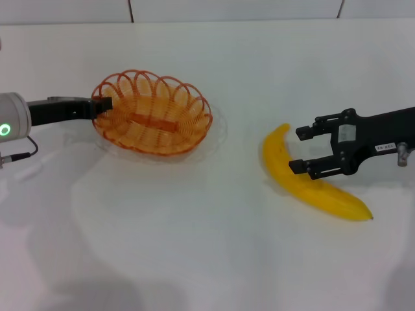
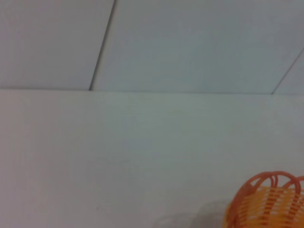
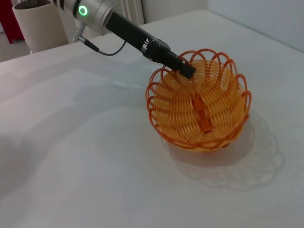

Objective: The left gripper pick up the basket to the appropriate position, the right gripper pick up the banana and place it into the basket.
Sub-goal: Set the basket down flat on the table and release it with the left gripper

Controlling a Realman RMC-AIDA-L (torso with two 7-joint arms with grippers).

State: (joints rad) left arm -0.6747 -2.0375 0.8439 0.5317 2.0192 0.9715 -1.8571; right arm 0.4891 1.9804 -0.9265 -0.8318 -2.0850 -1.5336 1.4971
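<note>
Left gripper (image 1: pixel 104 103): at the basket's left rim, fingers closed on the wire loops.
Basket (image 1: pixel 155 116): orange, held tilted just above the white table (image 1: pixel 194 246).
Right gripper (image 1: pixel 303 150): fingers spread, just over the banana's middle.
Banana (image 1: pixel 311 180): lying flat, well right of the basket.

A: Left tool (image 1: pixel 104 103): black, slim, squared tip. Behind it a black forearm, then a white-grey sleeve with a round green light, at the left edge of the head frame. Thin black cable beneath.

B: Right tool (image 1: pixel 305 149): black, two blocky fingers (image 1: pixel 303 131) on open linkage bars. Small white label on its black arm.
</note>
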